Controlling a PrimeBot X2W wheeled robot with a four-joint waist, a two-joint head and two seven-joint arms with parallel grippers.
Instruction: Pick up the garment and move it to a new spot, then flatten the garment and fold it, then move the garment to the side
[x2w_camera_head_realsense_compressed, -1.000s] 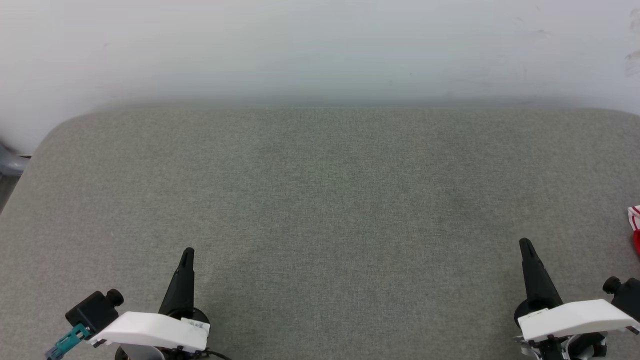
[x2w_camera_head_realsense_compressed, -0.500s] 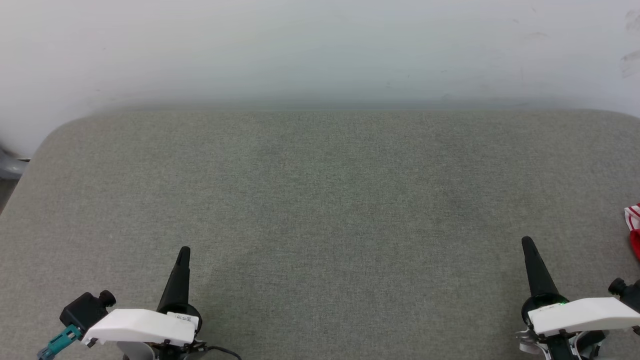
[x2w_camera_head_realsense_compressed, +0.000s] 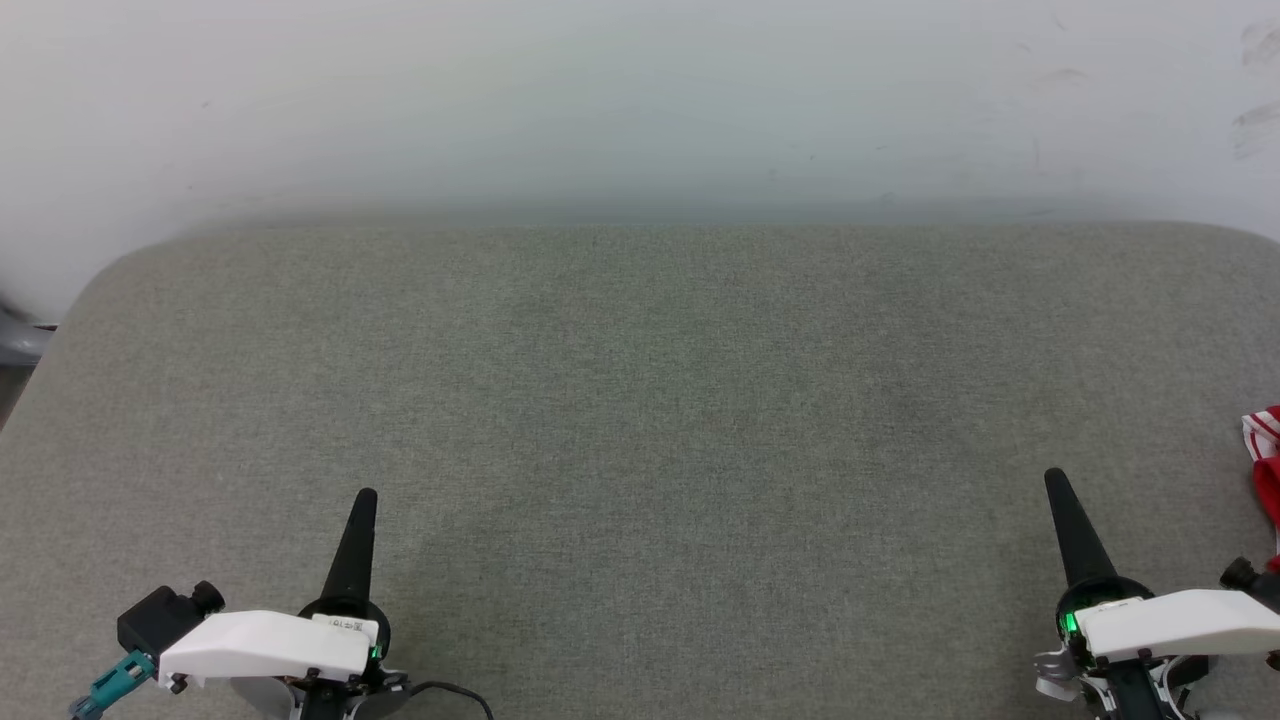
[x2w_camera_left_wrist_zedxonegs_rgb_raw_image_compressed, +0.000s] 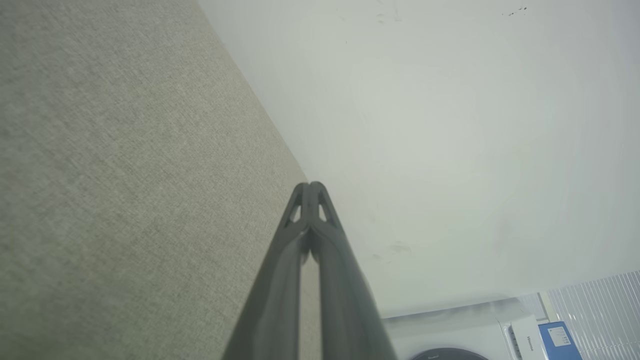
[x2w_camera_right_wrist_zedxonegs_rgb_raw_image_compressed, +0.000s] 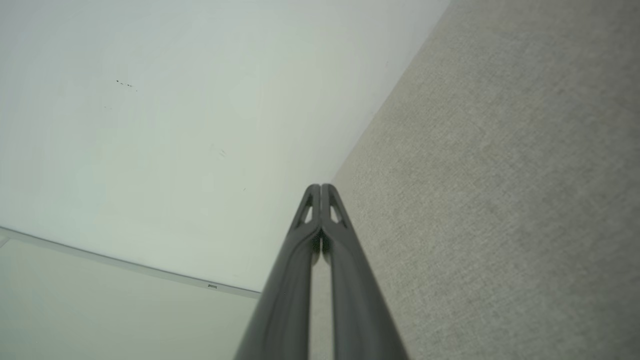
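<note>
Two grippers, one garment, one work surface; entries follow.

1. Left gripper (x2w_camera_head_realsense_compressed: 364, 503): at the lower left of the head view. Its long dark fingers are pressed together to a single point with nothing between them. Its wrist view shows the tips meeting, with grey cloth on one side and wall on the other.

2. Right gripper (x2w_camera_head_realsense_compressed: 1056, 487): at the lower right of the head view, likewise clenched and carrying nothing. Its wrist view agrees.

3. Garment (x2w_camera_head_realsense_compressed: 1264, 462): a small patch of red cloth with red-and-white striped trim at the far right edge of the head view. It lies on the padded surface to the right of the right gripper and apart from it. The rest is cut off by the picture's edge (lettering, sleeves and fold lines cannot be checked).

4. Padded surface (x2w_camera_head_realsense_compressed: 640, 400): grey woven cover with rounded corners, backed by a pale wall (x2w_camera_head_realsense_compressed: 640, 100).

Status (a judgement): neither gripper is engaged with the garment, which sits off to one side. This fits either a job not yet begun or one finished with the final move aside. Too little cloth shows to tell whether it is folded, so the flattening and folding cannot be confirmed.
</note>
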